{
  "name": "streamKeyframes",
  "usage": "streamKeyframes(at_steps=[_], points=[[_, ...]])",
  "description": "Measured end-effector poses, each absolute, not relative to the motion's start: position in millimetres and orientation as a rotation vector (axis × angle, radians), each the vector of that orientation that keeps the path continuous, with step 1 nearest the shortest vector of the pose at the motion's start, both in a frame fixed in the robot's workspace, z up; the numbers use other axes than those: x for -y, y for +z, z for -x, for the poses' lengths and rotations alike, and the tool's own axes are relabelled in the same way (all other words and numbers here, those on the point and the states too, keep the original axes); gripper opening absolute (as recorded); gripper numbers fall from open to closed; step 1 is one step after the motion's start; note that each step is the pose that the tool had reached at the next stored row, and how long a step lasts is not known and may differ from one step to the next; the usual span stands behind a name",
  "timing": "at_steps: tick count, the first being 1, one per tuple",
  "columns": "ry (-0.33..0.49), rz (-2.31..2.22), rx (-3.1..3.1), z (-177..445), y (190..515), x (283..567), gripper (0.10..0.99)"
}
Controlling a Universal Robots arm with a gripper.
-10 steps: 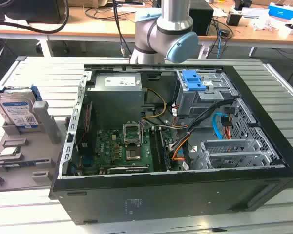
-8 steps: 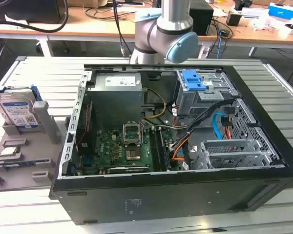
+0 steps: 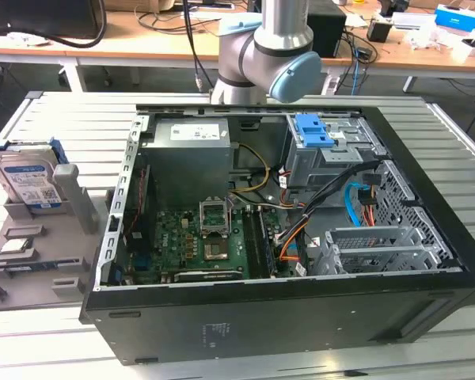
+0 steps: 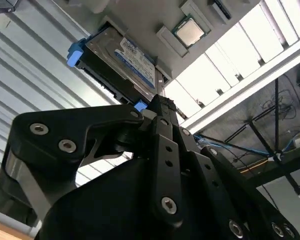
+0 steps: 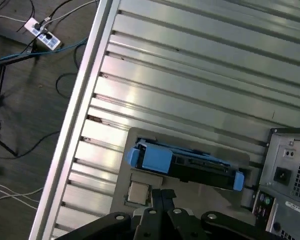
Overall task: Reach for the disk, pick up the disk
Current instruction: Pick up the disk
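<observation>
Black gripper (image 5: 162, 196) parts sit closest to the lens in both wrist views, the fingers pressed together and holding nothing. Beyond the fingertips, and clearly apart from them, the disk (image 5: 185, 162) stands on its long edge in a grey holder (image 5: 230, 197), its blue side frame facing the first wrist view. The second wrist view shows its white-and-blue label. A small square chip (image 5: 138, 192) lies in the holder just beside the disk. In the exterior view, an open black computer case (image 3: 301, 317) sits nearest on the slatted metal surface (image 3: 55, 348). The disk is off to the exterior view's left of the case. The robot arm (image 3: 269, 47) rises behind the case, well apart from the disk. By this showing the reach is under way but unfinished: no contact, no grasp, and the disk has not been lifted.
</observation>
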State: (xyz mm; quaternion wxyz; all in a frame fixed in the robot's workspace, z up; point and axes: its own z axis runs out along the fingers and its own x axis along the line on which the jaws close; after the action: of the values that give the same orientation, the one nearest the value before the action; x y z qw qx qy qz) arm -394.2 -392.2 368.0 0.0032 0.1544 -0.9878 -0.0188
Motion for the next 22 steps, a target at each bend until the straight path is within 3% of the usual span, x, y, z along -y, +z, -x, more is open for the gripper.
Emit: streamKeyframes(at_steps=[22], points=[[-0.055, -1.204, 2.885, 394.2, 368.0, 392.2, 0.106]])
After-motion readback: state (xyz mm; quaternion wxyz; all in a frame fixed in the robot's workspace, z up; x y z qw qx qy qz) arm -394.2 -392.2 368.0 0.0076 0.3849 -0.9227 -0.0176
